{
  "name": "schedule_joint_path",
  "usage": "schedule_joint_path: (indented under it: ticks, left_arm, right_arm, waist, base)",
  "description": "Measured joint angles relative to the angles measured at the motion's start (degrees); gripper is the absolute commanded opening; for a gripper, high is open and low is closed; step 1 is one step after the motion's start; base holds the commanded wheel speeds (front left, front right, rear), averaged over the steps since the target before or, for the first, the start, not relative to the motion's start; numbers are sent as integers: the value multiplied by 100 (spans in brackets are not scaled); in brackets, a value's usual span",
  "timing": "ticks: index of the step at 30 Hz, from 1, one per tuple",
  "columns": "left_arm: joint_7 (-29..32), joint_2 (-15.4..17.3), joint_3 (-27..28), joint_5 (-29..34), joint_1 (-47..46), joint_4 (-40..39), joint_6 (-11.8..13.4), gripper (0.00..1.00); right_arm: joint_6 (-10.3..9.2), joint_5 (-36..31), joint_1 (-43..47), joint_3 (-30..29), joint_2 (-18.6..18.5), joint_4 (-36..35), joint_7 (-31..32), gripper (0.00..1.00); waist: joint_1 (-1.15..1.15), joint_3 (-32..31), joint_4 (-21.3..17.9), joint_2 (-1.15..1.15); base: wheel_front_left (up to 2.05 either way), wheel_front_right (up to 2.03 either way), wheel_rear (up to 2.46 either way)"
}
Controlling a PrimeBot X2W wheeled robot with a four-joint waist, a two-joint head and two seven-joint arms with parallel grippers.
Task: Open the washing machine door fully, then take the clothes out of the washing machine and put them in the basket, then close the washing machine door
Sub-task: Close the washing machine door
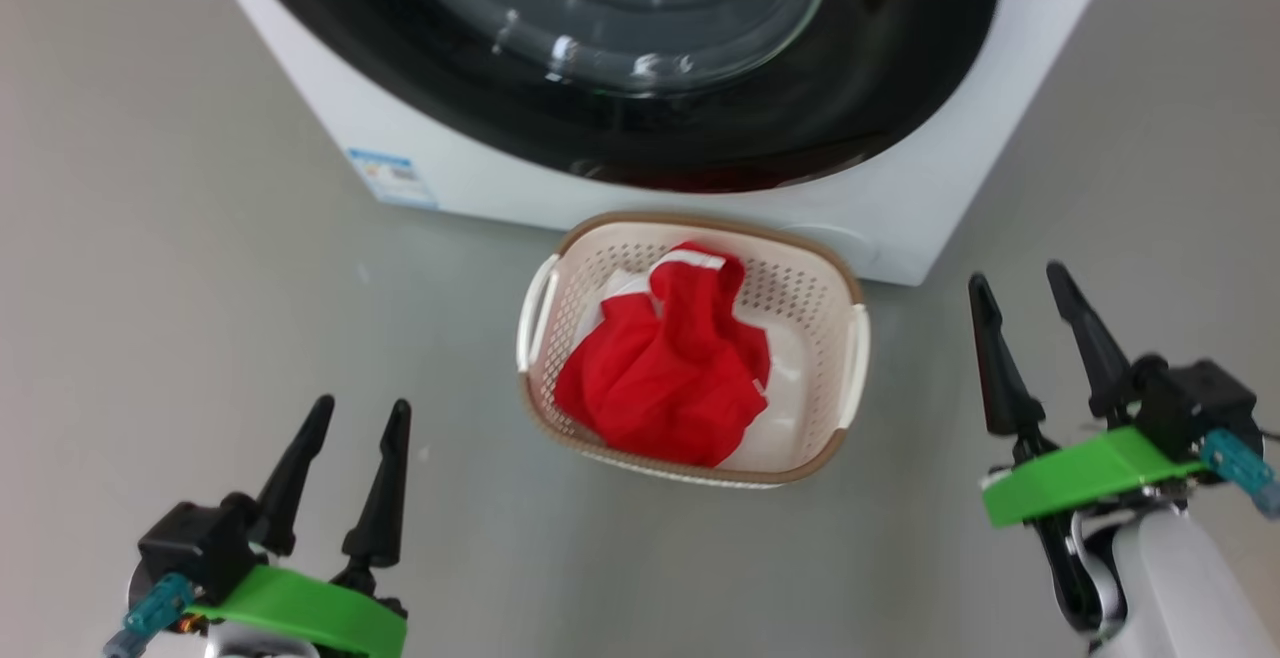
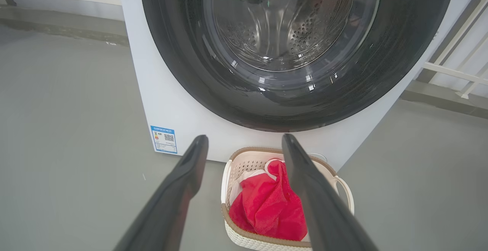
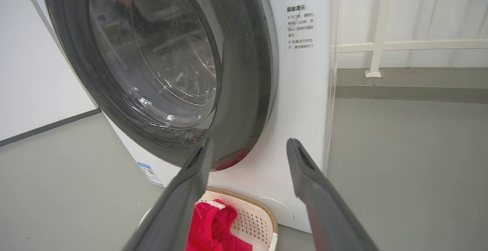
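Seems to be at the very end of the task, around the closing of the door (image 1: 880, 88). Finds the red clothes (image 1: 670, 378) already inside the basket (image 1: 700, 223), heaped toward its left and near side, with white trim at the far edge. Basket on the floor (image 1: 200, 288), just in front of the washing machine (image 1: 480, 168), between the two arms. Door lying against the front of the machine, no clear gap in either wrist view; latched or not, cannot tell. Through the glass (image 2: 267, 22), in the left wrist view, only bare steel drum (image 2: 305, 37), so probably nothing left inside.

For the next move, probably little to do: check the door for a full click and, if loose, press on the black rim (image 2: 171, 52) with a flat, gentle push, not a pinch. Otherwise, draw both arms back.

As for the left claw (image 1: 361, 403): spread wide, holding nothing, touching nothing, over the floor at the near left, well apart from the basket. As for the right claw (image 1: 1016, 273): also spread, empty, to the right of the basket, near the corner of the machine but not in contact with it.
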Motion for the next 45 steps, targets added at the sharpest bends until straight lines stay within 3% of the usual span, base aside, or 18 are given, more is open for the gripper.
schedule_joint_path:
  ticks: [25, 45]
  left_arm:
    - [0, 214, 421, 83, 863, 3, 0, 100]
    - [0, 147, 588, 196, 1304, -197, 0, 100]
  right_arm:
    - [0, 198, 1970, -250, 90, -467, 5, 100]
    - [0, 198, 2609, -612, 120, -678, 7, 100]
  waist:
    - [0, -963, -1073, 0]
    - [0, -1223, -1372, 0]
  base:
    - [0, 0, 0]
    - [0, 0, 0]
